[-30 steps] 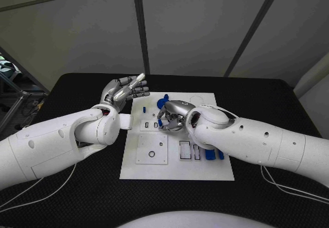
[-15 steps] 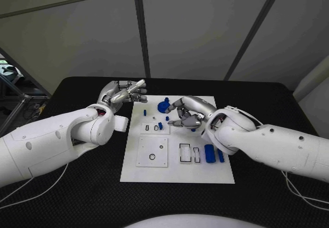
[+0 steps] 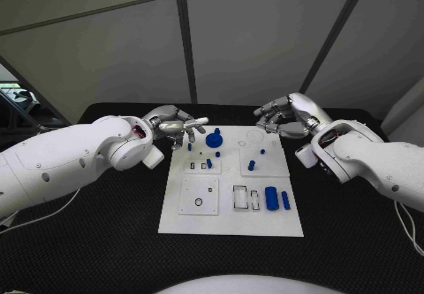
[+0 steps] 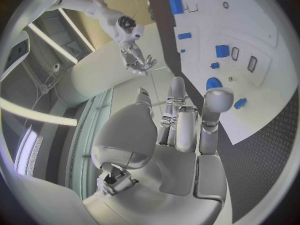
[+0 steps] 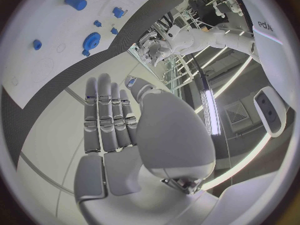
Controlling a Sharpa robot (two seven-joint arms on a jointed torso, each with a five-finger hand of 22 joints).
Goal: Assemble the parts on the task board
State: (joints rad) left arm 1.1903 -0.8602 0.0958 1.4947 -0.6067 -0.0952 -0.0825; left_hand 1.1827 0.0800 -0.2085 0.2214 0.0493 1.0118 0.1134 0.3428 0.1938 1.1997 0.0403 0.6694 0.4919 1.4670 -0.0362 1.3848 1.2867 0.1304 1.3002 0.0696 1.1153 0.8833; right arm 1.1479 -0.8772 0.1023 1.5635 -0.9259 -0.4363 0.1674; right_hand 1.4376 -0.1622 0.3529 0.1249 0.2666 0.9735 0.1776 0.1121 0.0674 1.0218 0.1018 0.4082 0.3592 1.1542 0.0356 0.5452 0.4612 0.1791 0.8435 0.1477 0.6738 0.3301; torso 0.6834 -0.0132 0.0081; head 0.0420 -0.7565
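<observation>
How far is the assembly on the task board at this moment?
Several blue parts already stand in the task board, among them a round blue part and a small peg. Nothing is in hand: the left hand and right hand hold nothing. Two blue blocks lie near empty slots, apparently still to place.

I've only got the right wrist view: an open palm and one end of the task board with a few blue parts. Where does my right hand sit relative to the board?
Observer: The right hand hovers by the far right corner of the task board, holding nothing.
Operator: And the left hand?
Observer: The left hand is by the far left corner, fingers pointing toward the board, also empty.
Operator: Anything at the near end?
Observer: Two blue bars lie side by side near the right edge, next to rectangular slots.
</observation>
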